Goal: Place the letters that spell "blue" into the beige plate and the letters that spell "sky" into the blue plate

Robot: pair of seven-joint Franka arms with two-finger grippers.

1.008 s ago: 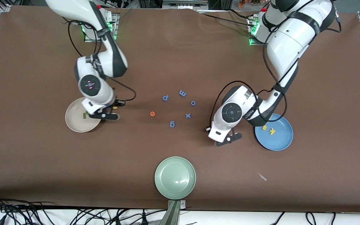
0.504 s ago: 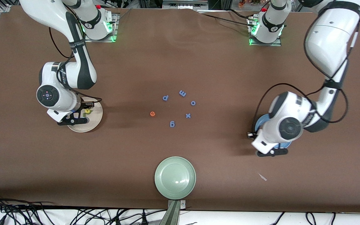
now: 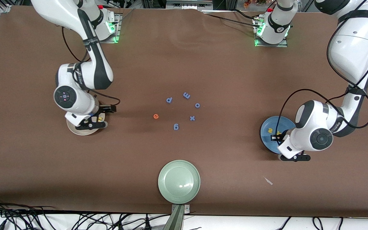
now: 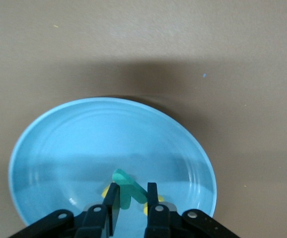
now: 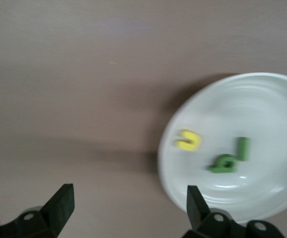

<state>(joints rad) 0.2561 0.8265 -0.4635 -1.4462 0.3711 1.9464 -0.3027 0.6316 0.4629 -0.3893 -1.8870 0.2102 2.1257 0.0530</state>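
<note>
We have the left gripper (image 4: 132, 198) hanging low over the blue plate (image 3: 267, 140), fingers pinched on the teal "y" (image 4: 128, 192), which lies roughly flat between them. Two yellow letters (image 3: 274, 131) lie in the plate under it, so we judge "sky" is one release from done: the drop is straight down, no sideways travel needed.

Over at the right arm's end, the right gripper (image 5: 128, 210) hangs with its fingers spread wide and nothing between them, at the edge of the beige plate (image 3: 75, 130). That plate holds the yellow "u" (image 5: 188, 140), the green "b" (image 5: 222, 162) and the green "l" (image 5: 243, 148), the "l" touching the "b".

What "blue" lacks is the orange "e" (image 3: 155, 116), flat on the table (image 3: 184, 64) among the purple-blue letters (image 3: 184, 110), toward the middle from the beige plate. We reckon the right arm is clearly the nearer one for it.

The front view hides most of the beige plate and part of the blue one under the wrists; the wrist views lay the contents bare. Only the front view shows the "e", and the green plate (image 3: 179, 181) too.
</note>
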